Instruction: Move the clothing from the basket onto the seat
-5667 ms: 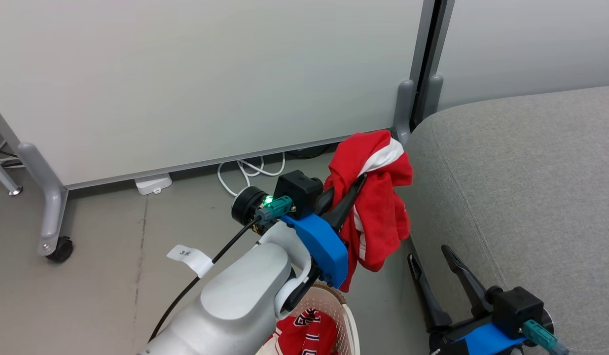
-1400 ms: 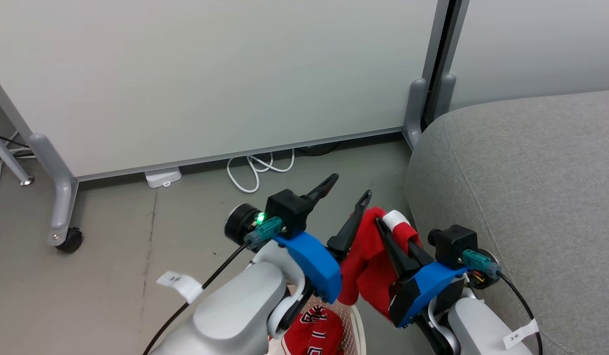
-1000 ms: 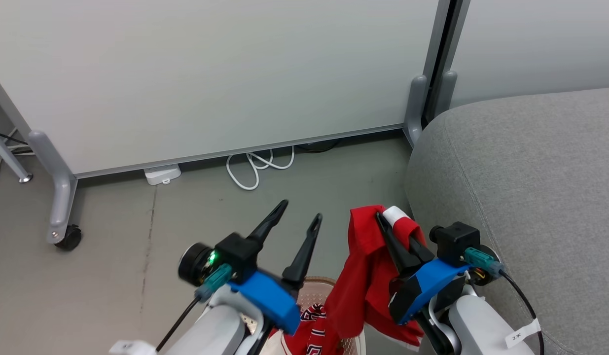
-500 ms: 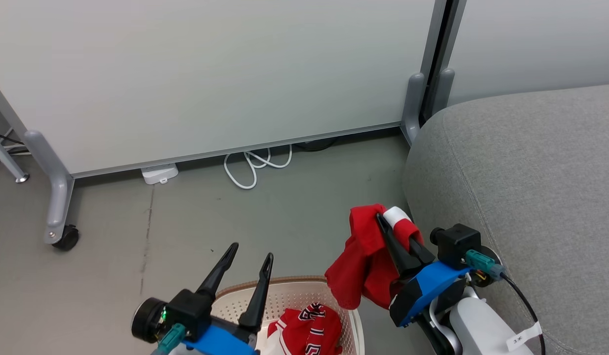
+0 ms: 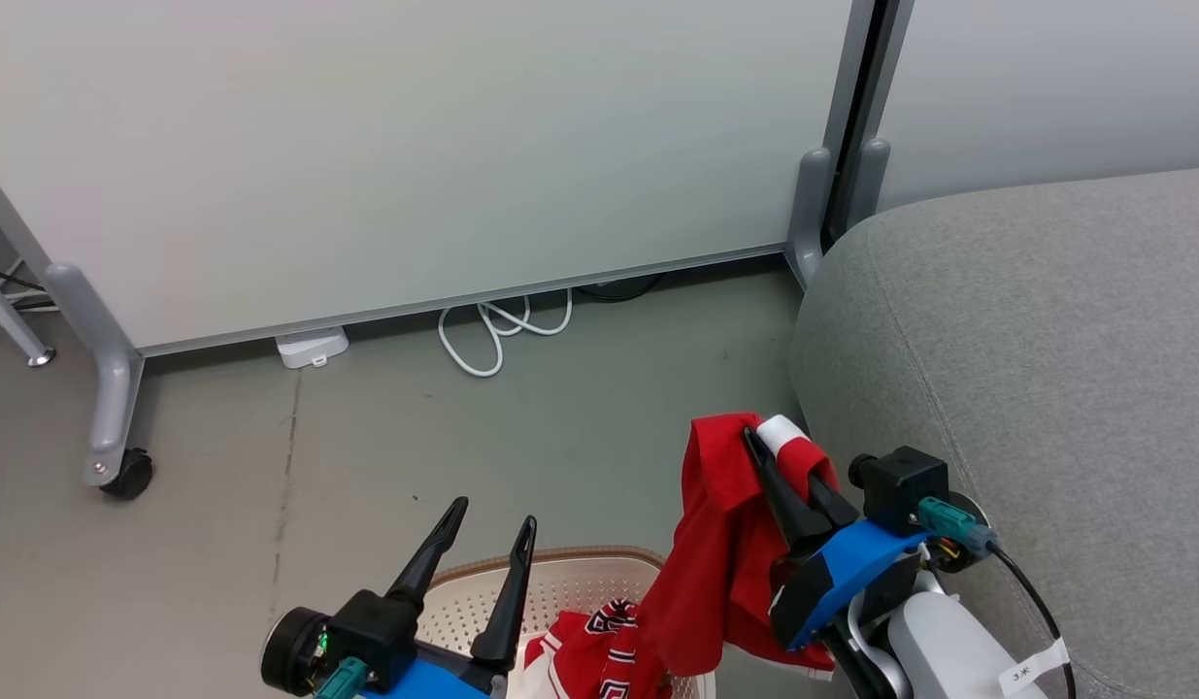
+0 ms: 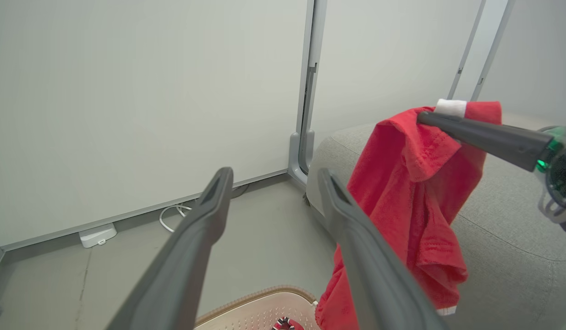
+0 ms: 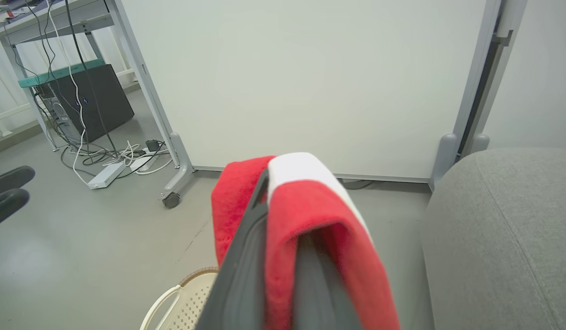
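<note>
- Clothing is in two places: one red garment hangs in the air from the right claw, and it is not on the seat.
- The right claw is clamped shut on a fold at the garment's top, where a white band shows beside the dark fingers.
- From there the cloth drapes down, its lower edge dangling over the right end of the basket, near the seat's rounded front edge.
- A second red garment, with black-and-white lettering, lies crumpled inside the basket.
- The left claw hovers above the basket's left part, its fingers spread apart and gripping nothing.
- The basket stands on the grey floor, near the seat.
- A white cable loops on the floor at the foot of a pale partition.
</note>
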Controlling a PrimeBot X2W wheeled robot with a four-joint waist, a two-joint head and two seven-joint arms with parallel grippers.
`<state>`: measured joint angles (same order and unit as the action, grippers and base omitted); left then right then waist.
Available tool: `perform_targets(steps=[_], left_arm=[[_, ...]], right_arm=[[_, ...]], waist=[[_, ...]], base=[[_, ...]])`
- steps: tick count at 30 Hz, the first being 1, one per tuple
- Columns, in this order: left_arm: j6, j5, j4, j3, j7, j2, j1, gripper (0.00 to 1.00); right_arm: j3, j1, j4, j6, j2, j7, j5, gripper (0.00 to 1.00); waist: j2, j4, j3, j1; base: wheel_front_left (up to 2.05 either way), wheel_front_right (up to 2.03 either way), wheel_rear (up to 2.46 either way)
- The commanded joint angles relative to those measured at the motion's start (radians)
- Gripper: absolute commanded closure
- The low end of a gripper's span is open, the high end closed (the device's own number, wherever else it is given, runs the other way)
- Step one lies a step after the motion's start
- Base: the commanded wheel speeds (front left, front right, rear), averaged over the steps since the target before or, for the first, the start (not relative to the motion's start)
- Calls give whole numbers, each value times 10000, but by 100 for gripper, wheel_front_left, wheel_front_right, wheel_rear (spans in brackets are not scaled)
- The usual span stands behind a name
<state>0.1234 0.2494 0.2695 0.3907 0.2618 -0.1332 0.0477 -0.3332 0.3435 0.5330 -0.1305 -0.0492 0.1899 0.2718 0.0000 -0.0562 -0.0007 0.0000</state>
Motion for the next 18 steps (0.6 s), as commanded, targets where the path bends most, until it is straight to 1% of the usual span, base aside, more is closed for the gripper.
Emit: perform_targets(steps=[1,5,9,18], left_arm=[[12,-67,25,-61,48,-4,19,0],[76,-126,56,-88,48,64,78,0],[91,-148,48,-87,48,122,138,0],[74,-46,11,59,48,148,229,0]], right_arm=[[19,-48,-51,-5,-22,12,-70,100],[28,-31,-86,-5,-22,26,-8,100],[14,39,-108,-5,-22,35,1,100],[11,128,-149,-5,-23,13,-35,100]], waist=[[0,-13,1,0],[0,-150,7,0],[0,-437,29,0],[0,-1395,109,0]], base=[[0,0,0],[0,0,0],[0,0,0],[0,0,0]])
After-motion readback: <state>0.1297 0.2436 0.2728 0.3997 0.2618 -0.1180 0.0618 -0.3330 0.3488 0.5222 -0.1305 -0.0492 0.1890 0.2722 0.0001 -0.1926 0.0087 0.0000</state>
